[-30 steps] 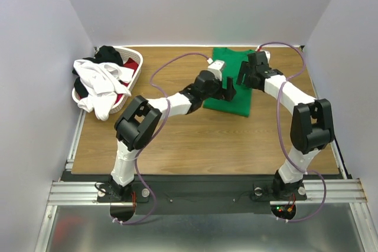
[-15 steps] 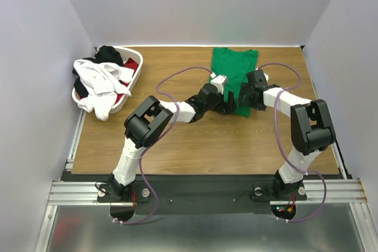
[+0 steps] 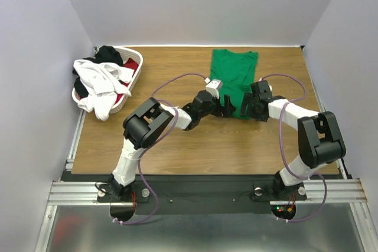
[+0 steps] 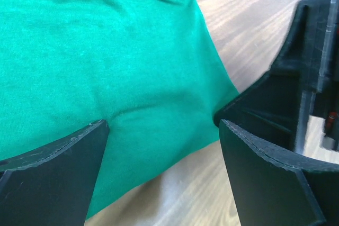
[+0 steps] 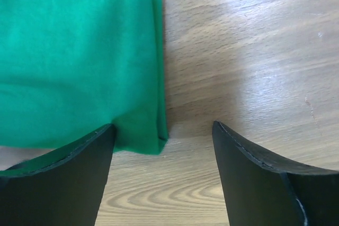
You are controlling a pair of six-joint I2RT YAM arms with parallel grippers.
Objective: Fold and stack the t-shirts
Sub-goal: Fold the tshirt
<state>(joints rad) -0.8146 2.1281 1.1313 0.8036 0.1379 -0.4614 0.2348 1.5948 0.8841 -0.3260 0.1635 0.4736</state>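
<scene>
The bright green t-shirt (image 3: 235,75) lies folded lengthwise on the wooden table, at the back right. My left gripper (image 3: 227,104) is open at its near-left hem corner; the green cloth (image 4: 106,62) lies between and beyond the jaws. My right gripper (image 3: 248,107) is open at its near-right hem corner (image 5: 153,138), which sits between the jaws, close to the left one. Neither gripper holds cloth. White (image 3: 101,87), black (image 3: 109,55) and red (image 3: 131,66) shirts are piled in the basket.
A white lattice laundry basket (image 3: 137,78) stands at the back left, with shirts spilling over its near rim. Bare wooden table (image 3: 195,140) lies in front of the green shirt. White walls close in the table on three sides.
Both grippers have moved from over the shirt's far part toward me, down to its near hem corners. The shirt now lies slightly nearer to me on the table.
</scene>
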